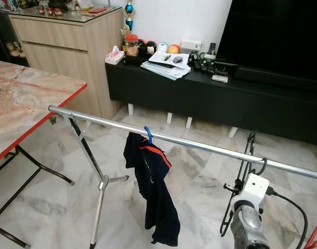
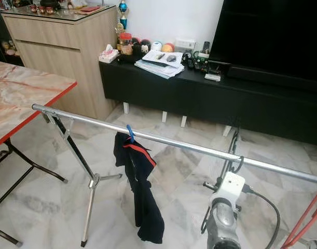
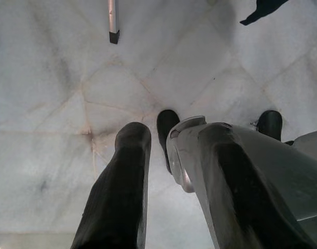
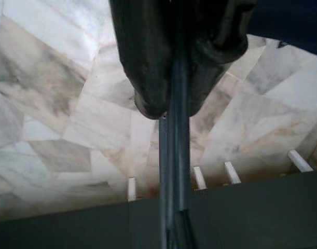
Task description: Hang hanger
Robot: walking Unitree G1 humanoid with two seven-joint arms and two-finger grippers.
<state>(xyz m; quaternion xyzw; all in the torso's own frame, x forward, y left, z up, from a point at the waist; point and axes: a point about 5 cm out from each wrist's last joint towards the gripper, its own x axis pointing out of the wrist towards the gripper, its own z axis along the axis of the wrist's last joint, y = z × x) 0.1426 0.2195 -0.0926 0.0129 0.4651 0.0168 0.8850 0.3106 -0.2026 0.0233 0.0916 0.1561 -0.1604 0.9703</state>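
Observation:
A silver clothes rail (image 1: 200, 144) runs across in front of me. A dark navy garment (image 1: 155, 192) hangs from it on a blue hanger (image 1: 148, 134). At the right, my right gripper (image 1: 242, 181) is shut on a thin black wire hanger (image 1: 247, 153), held upright just behind the rail. Its hook (image 1: 262, 166) curls over the rail; whether it rests on the rail I cannot tell. In the right wrist view the fingers (image 4: 148, 78) clamp the hanger's dark wire (image 4: 174, 171). My left gripper (image 3: 174, 187) hangs open over the marble floor.
A marble-topped folding table (image 1: 23, 104) with a red edge stands at the left. The rack's crossed legs (image 1: 98, 181) stand below the rail's left end. A black TV console (image 1: 225, 98) and a wooden cabinet (image 1: 65, 41) line the far wall. A red frame (image 1: 316, 233) shows at the bottom right.

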